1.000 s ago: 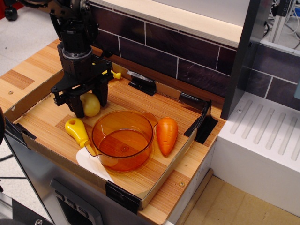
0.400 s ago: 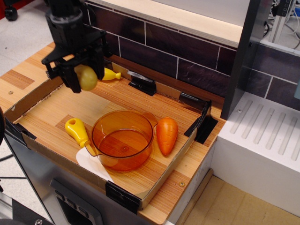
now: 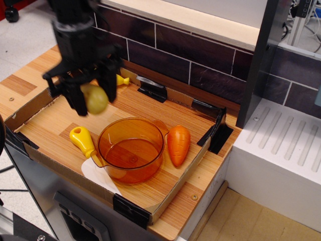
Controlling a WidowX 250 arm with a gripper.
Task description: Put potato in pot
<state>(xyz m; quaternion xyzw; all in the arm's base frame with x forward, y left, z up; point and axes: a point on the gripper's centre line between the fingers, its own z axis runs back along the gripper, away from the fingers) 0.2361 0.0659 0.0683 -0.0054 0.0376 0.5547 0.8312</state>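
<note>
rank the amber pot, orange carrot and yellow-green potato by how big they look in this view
1. Transparent amber plastic pot, largest.
2. Orange toy carrot.
3. Yellow-green egg-shaped potato, smallest, though it is held raised in the pincer, so its nearness may differ.

gripper [image 3: 86, 97]: matte black | 2 blocky fingers | ribbed black cylindrical wrist above | motion-blurred

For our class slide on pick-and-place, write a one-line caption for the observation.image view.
Gripper holds the potato in the air, left of the empty amber pot, with a carrot beside it.
</note>
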